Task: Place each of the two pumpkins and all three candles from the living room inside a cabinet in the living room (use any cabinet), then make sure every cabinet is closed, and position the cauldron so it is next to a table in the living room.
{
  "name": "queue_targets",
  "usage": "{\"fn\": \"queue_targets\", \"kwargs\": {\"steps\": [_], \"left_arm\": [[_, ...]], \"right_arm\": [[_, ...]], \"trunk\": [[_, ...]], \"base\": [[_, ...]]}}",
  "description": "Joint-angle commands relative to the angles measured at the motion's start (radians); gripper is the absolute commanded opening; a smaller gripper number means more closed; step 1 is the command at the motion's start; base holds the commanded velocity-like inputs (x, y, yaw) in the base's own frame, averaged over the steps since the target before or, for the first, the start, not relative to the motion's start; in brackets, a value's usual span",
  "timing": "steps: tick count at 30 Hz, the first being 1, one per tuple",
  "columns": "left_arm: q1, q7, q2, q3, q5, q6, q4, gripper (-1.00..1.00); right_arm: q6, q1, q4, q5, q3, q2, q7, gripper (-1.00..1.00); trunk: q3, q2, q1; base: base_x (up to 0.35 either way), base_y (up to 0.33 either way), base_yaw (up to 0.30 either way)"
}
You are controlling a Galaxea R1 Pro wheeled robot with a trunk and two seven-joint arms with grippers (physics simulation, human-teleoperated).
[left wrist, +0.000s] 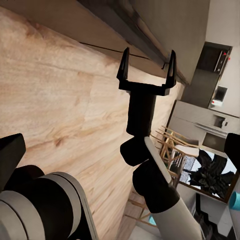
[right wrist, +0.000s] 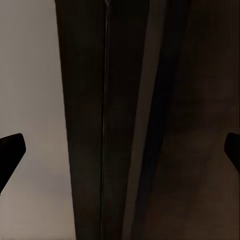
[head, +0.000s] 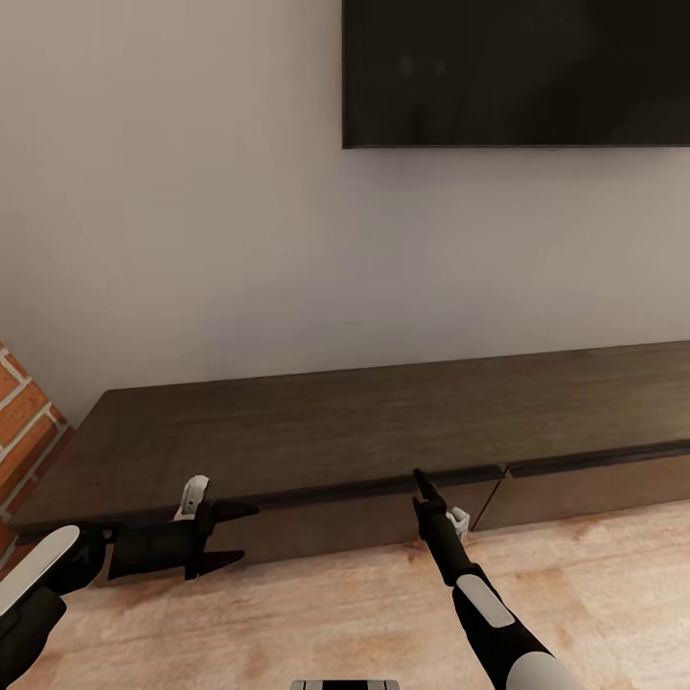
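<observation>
Head view gives us the cabinet (head: 383, 431) along the wall, our left gripper (head: 230, 532) jaws apart before its left front, right gripper (head: 419, 476) at the slab edge. Left wrist view shows its jaws apart over open floor (left wrist: 55, 90).

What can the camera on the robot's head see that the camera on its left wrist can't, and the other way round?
The head view alone takes in the wall-mounted dark screen, the pale wall and a patch of brick.

The left wrist view alone looks past the arm into a further room with a fridge, wooden chairs and a dark leafy plant.

Both show the cabinet, the wooden floor and the right gripper, its fingers spread open up by the edge of the cabinet's top.
</observation>
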Motion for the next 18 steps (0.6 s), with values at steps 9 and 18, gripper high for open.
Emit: {"fn": "queue_targets", "kwargs": {"steps": [9,18], "left_arm": [[-0.001,0.009,0.001,0.0,0.011,0.0,0.0,1.0],[-0.001,0.009,0.001,0.001,0.011,0.0,0.0,1.0]], "right_arm": [[0.004,0.0,0.0,-0.01,0.003,0.0,0.002,1.0],[0.003,0.0,0.001,-0.011,0.003,0.0,0.002,1.0]], "trunk": [[-0.001,0.0,0.0],[-0.001,0.0,0.0]], "base": [[0.018,-0.012,0.0],[0.0,0.0,0.0]]}}
